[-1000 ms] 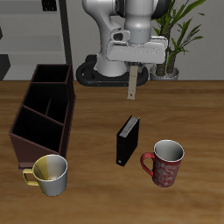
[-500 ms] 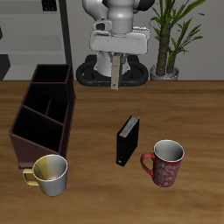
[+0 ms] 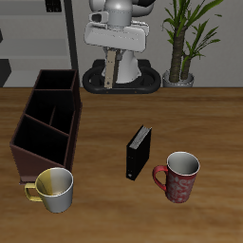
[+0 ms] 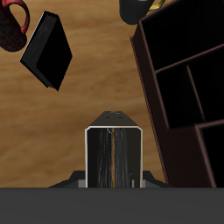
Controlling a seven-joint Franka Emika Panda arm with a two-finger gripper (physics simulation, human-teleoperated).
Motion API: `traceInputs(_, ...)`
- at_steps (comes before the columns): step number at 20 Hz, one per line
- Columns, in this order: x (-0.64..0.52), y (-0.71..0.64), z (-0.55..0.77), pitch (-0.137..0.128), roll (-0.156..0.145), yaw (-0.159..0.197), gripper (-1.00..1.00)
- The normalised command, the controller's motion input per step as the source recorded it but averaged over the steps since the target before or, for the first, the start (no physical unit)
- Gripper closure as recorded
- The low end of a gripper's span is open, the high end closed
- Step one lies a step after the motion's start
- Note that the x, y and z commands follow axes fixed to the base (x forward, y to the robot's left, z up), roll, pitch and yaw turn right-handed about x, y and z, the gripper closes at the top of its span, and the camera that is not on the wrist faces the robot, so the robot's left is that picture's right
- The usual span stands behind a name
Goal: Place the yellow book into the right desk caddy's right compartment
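Note:
My gripper is shut on the yellow book, which hangs upright from it high above the back of the table, in front of the robot's base. In the wrist view the yellow book shows end-on between the fingers. The right desk caddy, a dark brown box with four sections, stands lower and nearer the table's front edge than the book, off to the side. It also shows in the wrist view, beside the book and apart from it. All its sections look empty.
A black book stands upright mid-table, also in the wrist view. A red mug stands beside it. A yellow-white mug stands at the caddy's near end. A potted plant stands at the back.
My gripper has carried the yellow book sideways across the back of the table towards the caddy's side, and a little higher. Nothing on the table has moved.

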Motion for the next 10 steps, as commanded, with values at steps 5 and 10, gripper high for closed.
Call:
traceInputs(5, -0.1, -0.22, 0.17, -0.012, -0.036, -0.041, 1.0)
traceInputs(10, -0.07, -0.36, 0.2, 0.008, -0.035, -0.073, 1.0)
